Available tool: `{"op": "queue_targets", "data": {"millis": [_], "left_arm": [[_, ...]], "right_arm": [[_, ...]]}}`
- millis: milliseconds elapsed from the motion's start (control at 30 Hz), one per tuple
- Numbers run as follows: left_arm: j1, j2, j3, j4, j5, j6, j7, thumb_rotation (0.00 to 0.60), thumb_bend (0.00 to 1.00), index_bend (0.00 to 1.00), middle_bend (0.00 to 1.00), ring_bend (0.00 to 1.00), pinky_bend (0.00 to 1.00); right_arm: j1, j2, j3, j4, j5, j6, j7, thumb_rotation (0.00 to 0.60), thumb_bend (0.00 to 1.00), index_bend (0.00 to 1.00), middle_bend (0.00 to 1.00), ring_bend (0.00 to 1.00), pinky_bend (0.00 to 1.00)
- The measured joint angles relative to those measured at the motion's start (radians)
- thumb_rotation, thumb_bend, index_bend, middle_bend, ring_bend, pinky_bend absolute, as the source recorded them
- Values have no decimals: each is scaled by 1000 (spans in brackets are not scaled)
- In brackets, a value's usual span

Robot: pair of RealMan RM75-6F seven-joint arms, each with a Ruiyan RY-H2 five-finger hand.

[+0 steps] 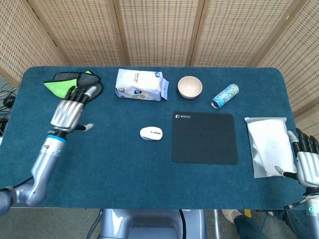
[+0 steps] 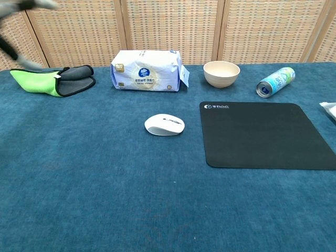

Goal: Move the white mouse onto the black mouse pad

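Sitting on the blue counter [image 1: 124,164] w/ nothing touching it, the white mouse [image 1: 151,133] lies just left of the black mouse pad [image 1: 204,138], a narrow strip of cloth between them; not on the pad. In chest view the mouse [image 2: 164,125] sits flat, its long side running left-right, pad [image 2: 265,135] to its right.

Left hand [image 1: 69,110] is well apart from the mouse, over the left part of the counter, near the green and grey cloth [image 1: 74,86]. Fingers [image 1: 79,93] stretched out and apart, pointing toward the far edge, thumb out to the side; holds nothing. Chest view only catches a blurred bit at the top left corner.

Right hand [image 1: 305,160] shows at the right edge in head view, just beside the white plastic bag [image 1: 269,145], near the counter's front right corner. Fingers straight and slightly apart, nothing in them; can't tell if thumb touches the bag.

Along the far side, left to right: cloth, white tissue pack [image 1: 140,84], small beige bowl [image 1: 190,87], can [image 1: 225,96] lying on its side. Bowl & can are beyond the pad's far edge, apart from it. Tissue pack is beyond the mouse, apart from it. Woven screen panels [image 1: 159,30] stand behind the counter.
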Motion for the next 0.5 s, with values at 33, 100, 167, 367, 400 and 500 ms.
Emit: {"op": "queue_targets", "data": {"millis": [33,100,167,367,400,500], "left_arm": [[46,23,15,-16,10,47,-10,600,0,0,0,0,0],[112,57,39,-42,19,108,-24,600,0,0,0,0,0],[178,95,67,-75,23,161,-38,600,0,0,0,0,0],[305,176,122,-138,28,233,-85,600,0,0,0,0,0],[315,184,128,-143,33,236,-90,600,0,0,0,0,0],[338,190,137,-145,57,246,-103,600,0,0,0,0,0]], "right_arm": [[13,0,1,-5,-6,-10,-10,600,0,0,0,0,0],[44,3,4,-23,-17,-47,-23,600,0,0,0,0,0],[80,6,9,-46,-24,-96,-33,600,0,0,0,0,0],[226,-14,33,-103,-7,-289,-68,600,0,0,0,0,0],[252,-23,39,-109,3,-318,-79,600,0,0,0,0,0],[340,-74,57,-116,54,-409,-129,600,0,0,0,0,0]]}}
